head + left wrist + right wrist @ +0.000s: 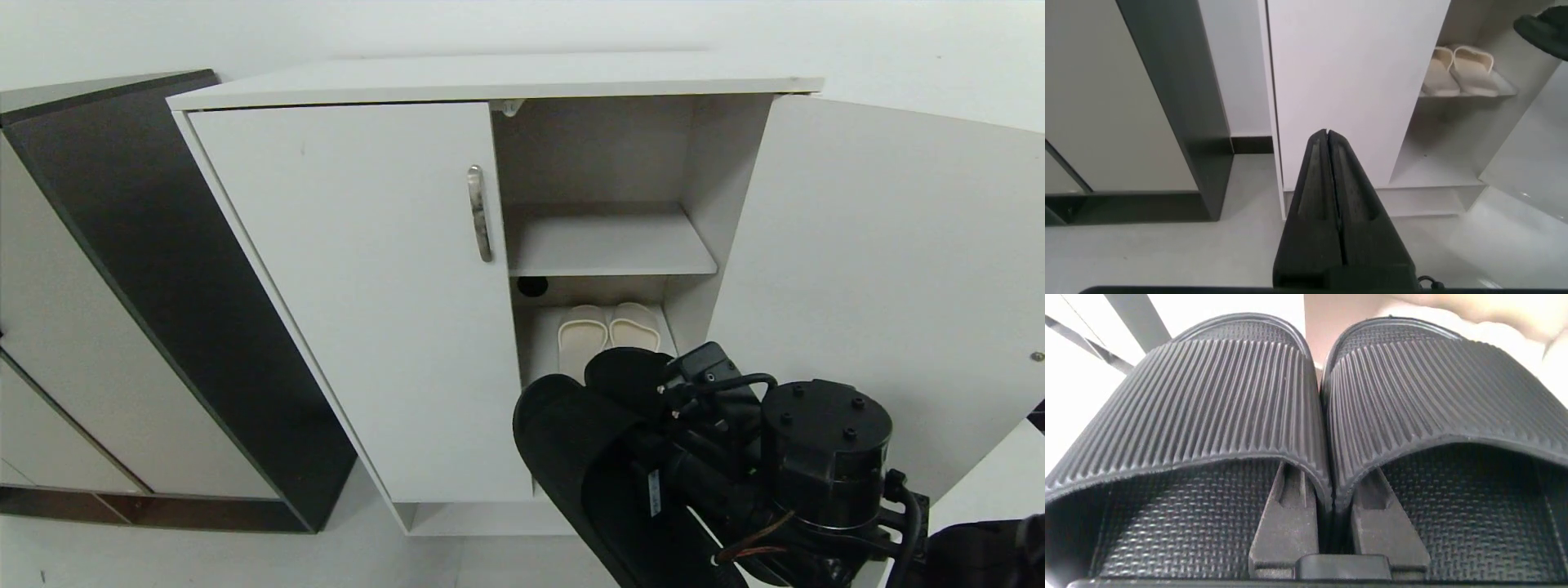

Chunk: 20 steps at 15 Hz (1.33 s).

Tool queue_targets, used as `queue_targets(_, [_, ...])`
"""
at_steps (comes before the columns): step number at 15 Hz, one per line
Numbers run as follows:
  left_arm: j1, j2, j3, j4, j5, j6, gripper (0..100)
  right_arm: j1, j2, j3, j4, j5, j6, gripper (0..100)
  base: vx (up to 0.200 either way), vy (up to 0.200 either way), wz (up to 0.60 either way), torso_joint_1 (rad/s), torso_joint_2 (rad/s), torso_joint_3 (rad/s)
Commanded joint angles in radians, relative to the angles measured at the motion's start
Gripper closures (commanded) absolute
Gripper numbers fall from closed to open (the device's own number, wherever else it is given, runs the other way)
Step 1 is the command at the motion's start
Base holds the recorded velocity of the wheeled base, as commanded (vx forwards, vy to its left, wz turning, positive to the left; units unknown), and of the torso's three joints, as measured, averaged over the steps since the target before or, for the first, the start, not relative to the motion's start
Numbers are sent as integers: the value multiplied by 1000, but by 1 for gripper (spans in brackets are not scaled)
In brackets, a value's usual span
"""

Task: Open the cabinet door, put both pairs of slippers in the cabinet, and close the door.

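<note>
Black ribbed rubber slippers (563,433) are pinched side by side in the right claw (1327,510) for one-go shelving in the white cabinet (359,286); left claw (1327,143) is pressed together, empty.

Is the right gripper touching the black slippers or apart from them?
Touching. The right wrist view shows the right gripper shut on the black slippers: its fingers lie inside them and pinch their inner sides together.

No words, numbers or signs can be read; the white label (654,492) on the right arm (824,457) is too small.
</note>
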<state>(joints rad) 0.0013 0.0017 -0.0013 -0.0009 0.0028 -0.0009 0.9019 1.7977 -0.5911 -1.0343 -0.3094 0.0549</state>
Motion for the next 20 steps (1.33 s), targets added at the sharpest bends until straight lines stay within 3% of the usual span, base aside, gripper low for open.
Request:
queue_targets(1, [0, 0, 0, -1, 0, -1, 100, 0, 2, 2, -6, 1, 0, 100, 0, 0, 0, -2, 95, 85])
queue_targets(7, [0, 0, 0, -1, 0, -1, 100, 3, 37, 40, -18, -16, -110, 100, 0, 0, 0, 0, 11, 8])
queue_targets(9, [0, 0, 0, -1, 0, 1, 100, 45, 114, -79, 20, -218, -95, 100, 0, 0, 0, 0, 0, 0])
queue_targets(11, [0, 0, 0, -1, 0, -1, 100, 64, 121, -162, 131, -247, -17, 100, 0, 0, 0, 0, 0, 0])
queue_targets(12, [0, 0, 0, -1, 0, 1, 100, 75, 91, -246, 349, -317, 75, 100, 0, 0, 0, 0, 0, 0])
queue_targets(15, [0, 0, 0, -1, 0, 1, 100, 100, 63, -486, 803, -389, 309, 100, 0, 0, 0, 0, 0, 0])
queue_targets(18, [0, 0, 0, -1, 0, 1, 100, 121, 101, -697, 1099, -395, 493, 100, 0, 0, 0, 0, 0, 0])
queue_targets(20, [0, 0, 0, -1, 0, 1, 100, 118, 160, -809, 1180, -517, 513, 100, 0, 0, 0, 0, 0, 0])
